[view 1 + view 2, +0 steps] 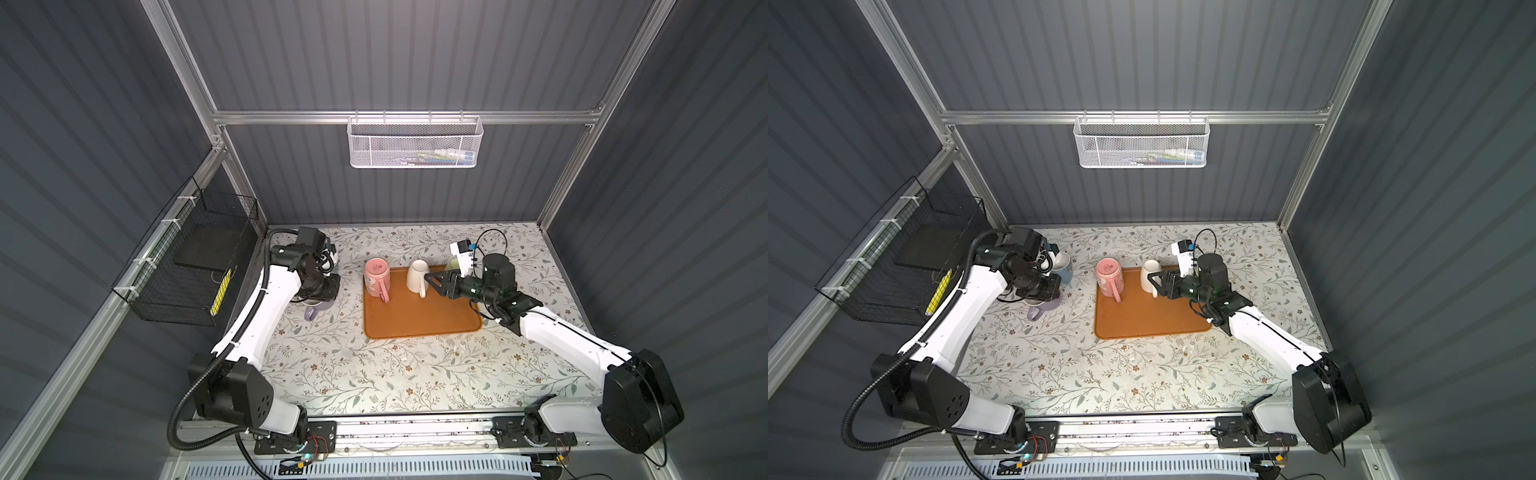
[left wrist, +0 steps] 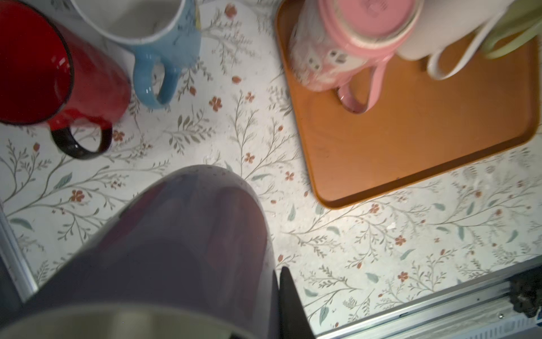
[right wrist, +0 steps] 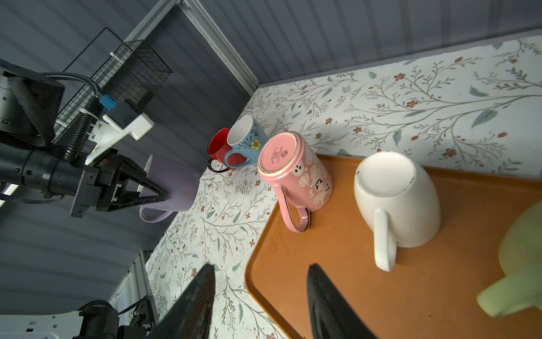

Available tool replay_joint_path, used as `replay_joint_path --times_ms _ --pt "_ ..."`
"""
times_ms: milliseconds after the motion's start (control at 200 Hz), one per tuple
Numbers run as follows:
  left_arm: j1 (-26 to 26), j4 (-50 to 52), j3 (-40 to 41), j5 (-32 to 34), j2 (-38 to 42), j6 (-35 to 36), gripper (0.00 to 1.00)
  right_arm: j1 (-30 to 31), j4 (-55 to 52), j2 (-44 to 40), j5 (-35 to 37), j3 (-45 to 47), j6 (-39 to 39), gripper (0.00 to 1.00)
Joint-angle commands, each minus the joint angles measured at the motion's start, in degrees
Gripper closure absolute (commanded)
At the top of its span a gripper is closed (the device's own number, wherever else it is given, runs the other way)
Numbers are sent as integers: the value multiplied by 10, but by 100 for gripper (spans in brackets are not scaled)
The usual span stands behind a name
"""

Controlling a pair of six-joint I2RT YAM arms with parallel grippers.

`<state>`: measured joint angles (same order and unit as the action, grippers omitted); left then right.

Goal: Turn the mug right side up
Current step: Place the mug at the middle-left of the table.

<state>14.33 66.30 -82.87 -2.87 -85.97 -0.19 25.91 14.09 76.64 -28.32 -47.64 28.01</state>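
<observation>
**Top views:** orange tray (image 1: 419,320) on floral worktop (image 1: 353,374) carries pink mug (image 1: 377,276) and white mug (image 1: 417,274), both base-up. Green mug (image 1: 452,264) is largely hidden behind the right arm. Right gripper (image 1: 432,284) sits just beside the white mug's handle. White mesh basket (image 1: 413,143) on back wall: contents indistinct.

**Left wrist:** lavender mug (image 2: 181,234), mouth up, fills the foreground. Red mug (image 2: 44,64) and blue mug (image 2: 152,35) stand upright, empty, cropped.

**Right wrist:** right fingers (image 3: 199,299) apart, nothing between. Left gripper (image 3: 159,195) clamped on the lavender mug's rim; the mug is lifted clear of the worktop.
</observation>
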Motion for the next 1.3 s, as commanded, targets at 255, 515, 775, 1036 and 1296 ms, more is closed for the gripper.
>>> replay_joint_path --times_ms 255,515,775,1036,1296 --pt "4 8 14 128 -110 6 100 -6 11 10 -19 14 -11 47" --pt "-7 -55 38 158 -150 3 100 -14 17 12 -24 21 -7 47" --pt "-24 -128 62 119 -154 11 100 -19 13 11 -24 21 -7 47" --pt "-38 -156 62 100 -172 23 100 -19 -1 13 -13 19 -6 45" --pt "-39 -173 70 96 -186 25 100 -18 -58 7 11 6 -35 43"
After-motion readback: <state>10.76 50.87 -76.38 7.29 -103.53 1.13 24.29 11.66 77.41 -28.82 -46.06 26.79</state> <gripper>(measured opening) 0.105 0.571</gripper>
